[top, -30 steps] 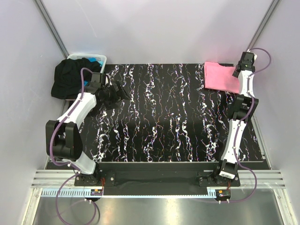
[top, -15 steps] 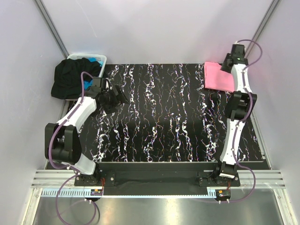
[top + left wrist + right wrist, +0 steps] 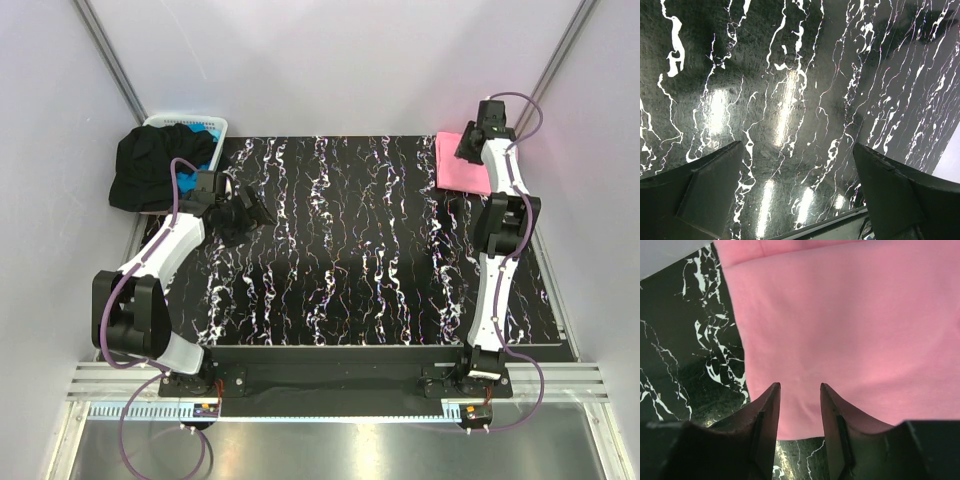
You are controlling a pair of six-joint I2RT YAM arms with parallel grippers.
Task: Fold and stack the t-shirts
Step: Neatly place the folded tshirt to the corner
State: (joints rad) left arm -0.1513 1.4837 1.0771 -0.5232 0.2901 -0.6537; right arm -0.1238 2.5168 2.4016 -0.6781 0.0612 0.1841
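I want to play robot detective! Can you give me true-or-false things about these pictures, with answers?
The pink t-shirt lies at the far right corner of the table. True.
The left pincer holds the black t-shirt. False: it is open and empty over the table; the black t-shirt drapes over the basket.
The right pincer hovers over the pink t-shirt. True.
The table is plain white. False: it is black with white streaks.

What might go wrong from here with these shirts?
The right gripper hovers part-open over the folded pink t-shirt at the table's far right corner; a pinch there may lift only the top layer and undo the fold. The black t-shirt hangs over the white basket; the open left gripper pulling it could drag the basket along.
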